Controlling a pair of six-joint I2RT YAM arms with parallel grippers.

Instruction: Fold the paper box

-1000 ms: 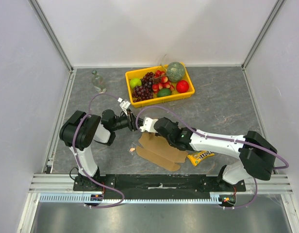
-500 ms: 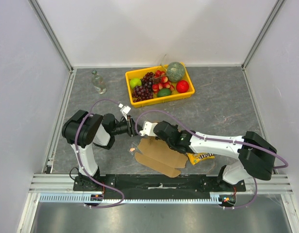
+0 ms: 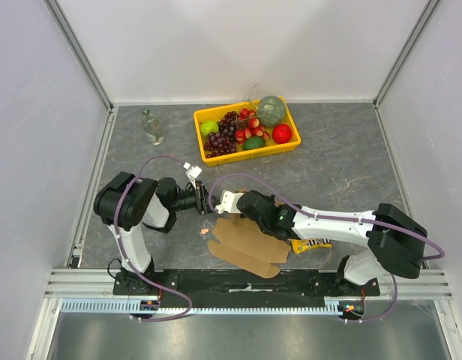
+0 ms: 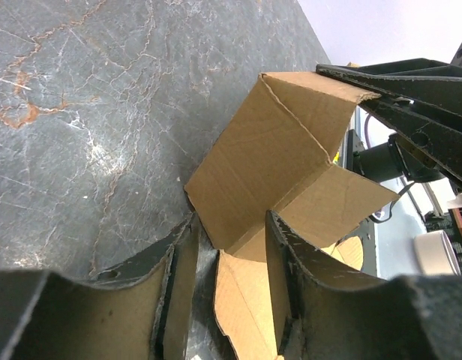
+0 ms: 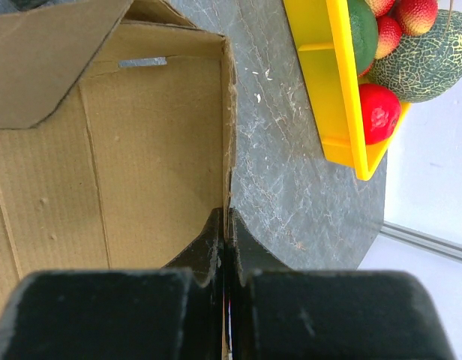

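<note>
The paper box [image 3: 250, 244] is plain brown cardboard, partly folded, lying near the front middle of the table. My right gripper [image 3: 229, 201] is shut on the box's raised side wall [image 5: 229, 135]; the wall's edge runs between the closed fingers [image 5: 214, 244]. My left gripper [image 3: 208, 201] is open at the box's left end. In the left wrist view a standing corner panel of the box [image 4: 276, 157] rises just past the fingers [image 4: 280, 262] and a flap lies between them.
A yellow fruit tray [image 3: 247, 132] with grapes, strawberries, melon and a red fruit stands at the back. A clear bottle [image 3: 151, 126] stands back left. A yellow candy packet [image 3: 312, 244] lies right of the box under the right arm.
Both grippers and the box have shifted slightly toward the front of the table. The right gripper keeps its hold on the wall.
</note>
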